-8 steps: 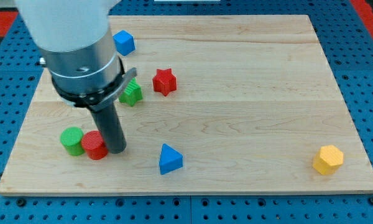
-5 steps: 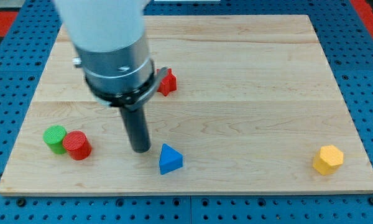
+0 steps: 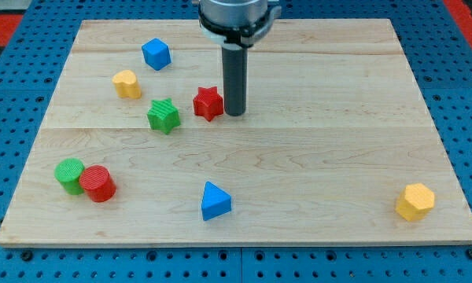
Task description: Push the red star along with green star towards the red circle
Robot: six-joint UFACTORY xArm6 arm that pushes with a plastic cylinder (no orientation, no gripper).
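Tip [image 3: 235,113] just right of red star block [image 3: 208,103] | no hand fitted, rod only | you push left-and-near so it gathers green star block [image 3: 164,115] | aim: red round block [image 3: 98,183] on wooden surface [image 3: 315,149]

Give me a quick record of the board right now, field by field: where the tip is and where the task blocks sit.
tip: my tip just to the view's right of the red star
green star: to the view's left of the red star, apart from it
red circle: lower left, touching the green circle
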